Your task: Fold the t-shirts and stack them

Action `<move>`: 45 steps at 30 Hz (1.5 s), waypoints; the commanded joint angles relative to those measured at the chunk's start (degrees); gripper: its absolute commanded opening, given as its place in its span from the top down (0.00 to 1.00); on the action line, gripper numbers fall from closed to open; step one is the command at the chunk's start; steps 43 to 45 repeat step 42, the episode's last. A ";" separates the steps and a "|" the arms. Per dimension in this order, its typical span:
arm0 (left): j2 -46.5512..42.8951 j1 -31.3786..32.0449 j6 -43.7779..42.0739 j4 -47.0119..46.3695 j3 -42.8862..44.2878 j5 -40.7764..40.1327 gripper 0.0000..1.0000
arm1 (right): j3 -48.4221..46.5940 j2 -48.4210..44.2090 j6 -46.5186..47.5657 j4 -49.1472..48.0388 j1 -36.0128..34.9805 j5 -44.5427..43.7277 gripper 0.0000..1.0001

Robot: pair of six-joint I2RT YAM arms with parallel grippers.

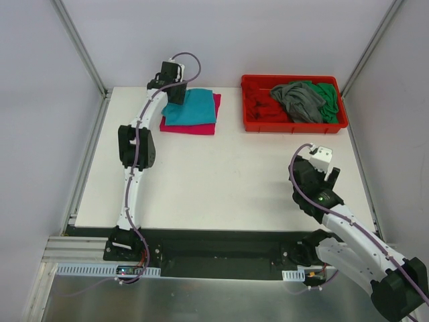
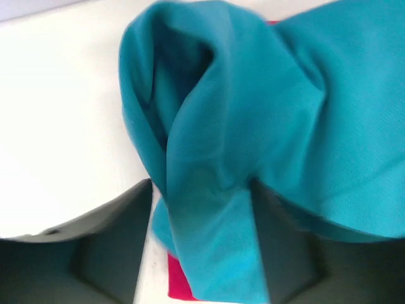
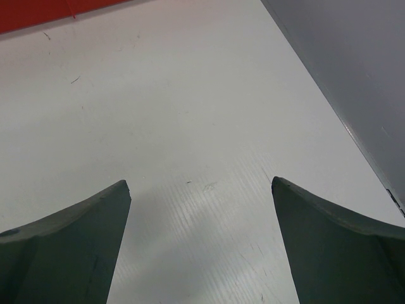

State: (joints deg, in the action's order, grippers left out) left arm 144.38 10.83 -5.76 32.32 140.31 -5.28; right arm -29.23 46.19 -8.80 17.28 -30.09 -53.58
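Note:
A teal-blue t-shirt (image 1: 192, 107) lies folded on a magenta-pink t-shirt (image 1: 201, 127) at the far left of the table. My left gripper (image 1: 177, 92) is at the teal shirt's far left corner. In the left wrist view the teal cloth (image 2: 253, 107) is gathered into a ridge that runs between the fingers of the left gripper (image 2: 201, 193), which is opening. A corner of magenta (image 2: 178, 282) shows beneath. My right gripper (image 1: 330, 176) is open and empty over the bare table (image 3: 190, 114) at the right, as the right wrist view (image 3: 201, 183) shows.
A red plastic tray (image 1: 295, 125) at the far right holds a grey shirt (image 1: 298, 100), a green shirt (image 1: 327, 94) and a red shirt (image 1: 258, 99) in a loose heap. Grey walls close the table on both sides. The tray's edge (image 3: 38, 16) shows in the right wrist view.

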 commanded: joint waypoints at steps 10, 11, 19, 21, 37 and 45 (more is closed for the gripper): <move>-16.82 -0.55 8.91 -1.64 -8.11 -7.83 0.01 | -4.07 -1.28 -2.18 4.51 0.38 -0.03 0.04; -19.89 -0.55 10.49 -1.64 -10.30 -5.73 0.01 | -4.34 -1.72 -2.80 5.48 0.29 -0.12 0.04; -45.90 1.55 25.17 -3.13 -37.34 8.89 0.01 | -2.94 -10.59 -7.11 8.74 0.38 0.93 0.04; -55.03 4.53 27.55 -5.49 -49.01 3.82 0.01 | -1.88 -14.01 -7.20 8.56 0.38 1.81 0.04; -108.42 14.48 37.66 -18.34 -108.75 -7.81 0.01 | 2.16 -16.84 -2.01 0.57 0.38 10.60 0.04; -109.92 14.57 36.09 -17.82 -109.55 -10.10 0.01 | 1.81 -15.08 -1.66 0.48 0.29 10.52 0.04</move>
